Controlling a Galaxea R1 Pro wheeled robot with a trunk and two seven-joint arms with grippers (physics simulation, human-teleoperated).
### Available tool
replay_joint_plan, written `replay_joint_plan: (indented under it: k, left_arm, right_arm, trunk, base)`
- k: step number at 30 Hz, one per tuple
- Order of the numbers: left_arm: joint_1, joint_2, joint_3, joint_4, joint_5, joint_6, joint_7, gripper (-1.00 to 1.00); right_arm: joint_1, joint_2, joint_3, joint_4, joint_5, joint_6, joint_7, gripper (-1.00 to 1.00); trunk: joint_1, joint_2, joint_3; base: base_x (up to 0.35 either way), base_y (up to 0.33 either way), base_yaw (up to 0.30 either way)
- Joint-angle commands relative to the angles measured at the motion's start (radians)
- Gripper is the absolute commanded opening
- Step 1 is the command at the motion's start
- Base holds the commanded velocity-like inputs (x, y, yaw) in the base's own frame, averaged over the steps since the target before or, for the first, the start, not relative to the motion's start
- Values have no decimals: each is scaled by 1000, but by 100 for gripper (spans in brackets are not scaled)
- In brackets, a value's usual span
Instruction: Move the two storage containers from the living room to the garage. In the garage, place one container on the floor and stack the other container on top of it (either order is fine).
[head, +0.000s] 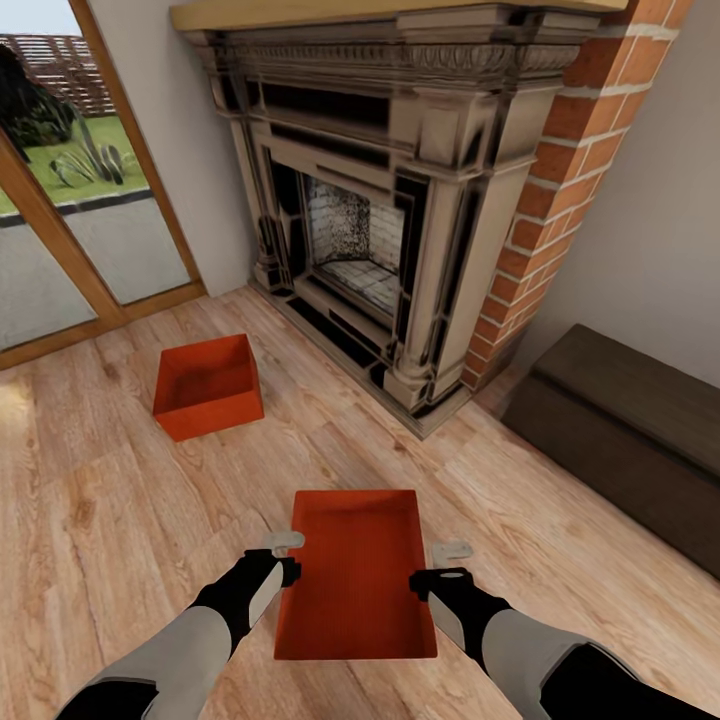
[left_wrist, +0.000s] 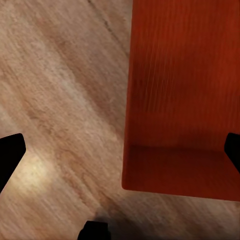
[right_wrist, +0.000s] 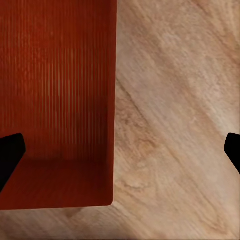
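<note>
We see both arms reaching down over the light wood-plank floor (head: 120, 520) of the living room, one on each long side of the nearer storage container (head: 357, 575), an orange-red lidless box lying on the planks. The left gripper (head: 284, 556) stands at that box's left wall and the right gripper (head: 446, 563) at its right wall, so the box lies between the two pincers. In the left wrist view the left gripper (left_wrist: 120, 155) has its dark fingertips (left_wrist: 10, 152) spread wide, one over bare wood and the other over the box's inside (its side wall (left_wrist: 129, 90) runs between them); we read it as open and holding nothing. The right gripper (right_wrist: 120, 155) is likewise spread, straddling the box's other wall (right_wrist: 112, 100), and grips nothing. The second storage container (head: 208, 387) sits on the floor well beyond the left gripper, towards the glass doors (head: 70, 200). Ahead of both pincers rises the ornate fireplace (head: 385, 200) with its red brick (head: 560, 170), and a dark brown chest (head: 630, 430) stands beyond the right gripper against the wall.
</note>
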Motion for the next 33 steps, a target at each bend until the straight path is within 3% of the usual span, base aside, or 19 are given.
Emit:
replay_joint_plan:
  k: [1,33]
  left_arm:
    - [0,0,-1,-2,7,5,5,100]
    - [0,0,-2,-1,5,6,5,100]
  right_arm:
    - [0,-1,9,-2,-6,7,-6,100]
    - [0,-5,9,-2,-7,6,-4,100]
  trunk:
    - [4,-8,-4]
    - [119,-218,-98]
  base:
    - [0,0,0]
    - [0,0,0]
